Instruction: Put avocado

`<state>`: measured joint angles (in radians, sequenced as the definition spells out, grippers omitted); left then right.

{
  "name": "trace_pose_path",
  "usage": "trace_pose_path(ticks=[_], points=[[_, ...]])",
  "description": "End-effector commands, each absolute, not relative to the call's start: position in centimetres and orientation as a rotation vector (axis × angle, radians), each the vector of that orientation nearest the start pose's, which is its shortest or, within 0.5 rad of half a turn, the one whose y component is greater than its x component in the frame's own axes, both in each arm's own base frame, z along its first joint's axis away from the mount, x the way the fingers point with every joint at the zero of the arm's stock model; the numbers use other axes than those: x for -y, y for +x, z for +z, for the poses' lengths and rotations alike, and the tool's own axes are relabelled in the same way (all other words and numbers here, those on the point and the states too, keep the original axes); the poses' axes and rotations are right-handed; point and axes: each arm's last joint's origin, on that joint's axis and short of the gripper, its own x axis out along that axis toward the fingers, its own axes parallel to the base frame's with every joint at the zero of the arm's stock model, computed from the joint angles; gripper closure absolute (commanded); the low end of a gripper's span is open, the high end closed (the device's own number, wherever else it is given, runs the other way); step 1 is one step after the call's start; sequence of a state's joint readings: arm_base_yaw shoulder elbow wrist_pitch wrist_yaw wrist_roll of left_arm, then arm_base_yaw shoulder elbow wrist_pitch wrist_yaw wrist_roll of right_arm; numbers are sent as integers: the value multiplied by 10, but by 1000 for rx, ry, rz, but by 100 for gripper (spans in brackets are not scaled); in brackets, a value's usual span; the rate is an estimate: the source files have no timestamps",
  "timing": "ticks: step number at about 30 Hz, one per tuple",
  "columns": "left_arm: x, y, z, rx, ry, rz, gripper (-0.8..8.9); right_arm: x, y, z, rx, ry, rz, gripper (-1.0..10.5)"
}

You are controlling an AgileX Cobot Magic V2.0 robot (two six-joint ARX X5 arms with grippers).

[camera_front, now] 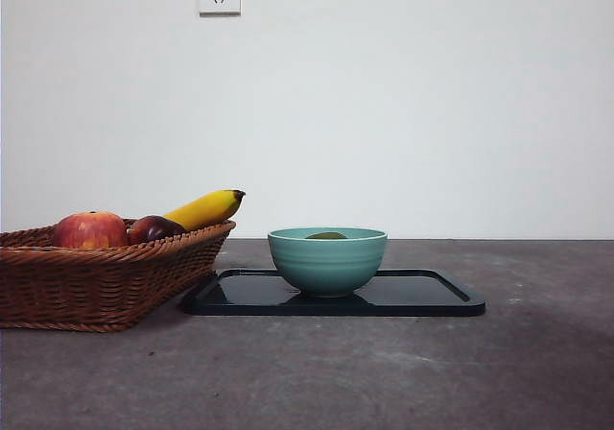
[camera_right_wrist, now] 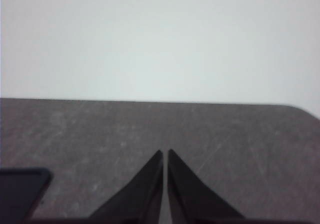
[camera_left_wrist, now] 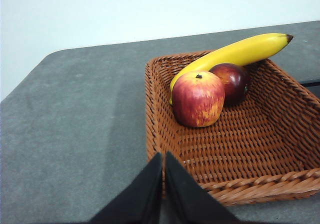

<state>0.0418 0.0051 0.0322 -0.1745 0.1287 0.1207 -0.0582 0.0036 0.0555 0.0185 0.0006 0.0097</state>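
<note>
One avocado (camera_front: pixel 326 235) sits low in the teal bowl (camera_front: pixel 327 262) on the black tray (camera_front: pixel 422 300); both grippers closed, empty; you'd grip its firm, matte, rounded middle from above.

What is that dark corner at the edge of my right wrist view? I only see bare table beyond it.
Observer: That is a black tray. In the front view, a green bowl stands on it.
Operator: Is there anything in the bowl?
Observer: Yes, the avocado. Only its dull green top shows at the rim.
</note>
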Motion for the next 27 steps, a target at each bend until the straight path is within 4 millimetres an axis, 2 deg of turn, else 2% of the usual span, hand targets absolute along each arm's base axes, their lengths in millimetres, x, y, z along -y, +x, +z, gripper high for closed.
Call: trace_pose_path(ticks=[1, 9, 14, 27], points=[[-1, 96, 150, -168, 102, -92, 805, 6, 96, 177, 60, 51, -59, 940], [-1, 96, 150, -168, 102, -92, 805, 6, 97, 162, -44, 54, -61, 940], [-1, 96, 150, -168, 102, -92, 805, 5, 96, 149, -178, 57, -63, 940], [-1, 96, 150, -169, 102, -92, 805, 5, 96, 152, -148, 56, -60, 940]])
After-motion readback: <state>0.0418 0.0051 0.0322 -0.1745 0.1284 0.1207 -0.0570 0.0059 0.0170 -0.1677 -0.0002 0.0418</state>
